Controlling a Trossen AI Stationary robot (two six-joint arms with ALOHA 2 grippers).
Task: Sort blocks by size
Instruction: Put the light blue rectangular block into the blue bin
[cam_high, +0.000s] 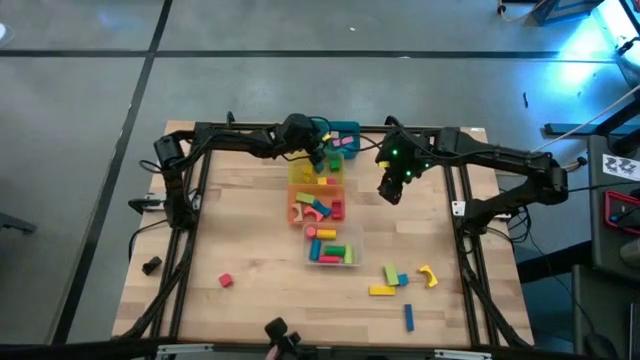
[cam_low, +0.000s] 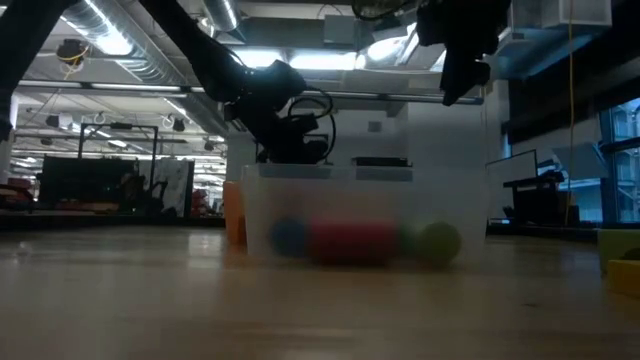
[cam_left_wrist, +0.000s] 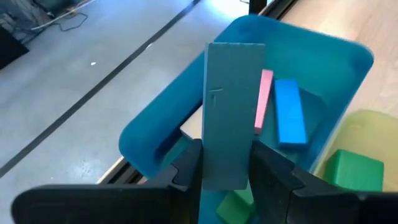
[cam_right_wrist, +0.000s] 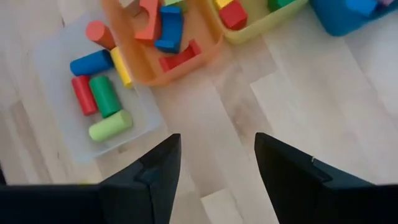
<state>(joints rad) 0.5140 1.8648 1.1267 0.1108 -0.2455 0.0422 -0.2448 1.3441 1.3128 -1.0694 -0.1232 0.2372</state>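
My left gripper is over the far bins and is shut on a long flat grey-blue block, held above the teal bin. A pink bar and a blue block lie in that bin. My right gripper is open and empty; it hovers above bare table right of the bins, also seen in the high view. Loose blocks lie on the near table: a red cube, a small cluster, a yellow arch and a blue bar. My left gripper pinches the grey-blue block between its two fingers, one on each long side, near the end closest to the wrist. The block runs along the fingers and sticks out well past their tips. It is lifted clear, over the teal bin.
Four bins stand in a row from far to near: teal, yellow, orange and clear, each holding blocks. The clear bin holds cylinders. Dark frame rails run along both table sides.
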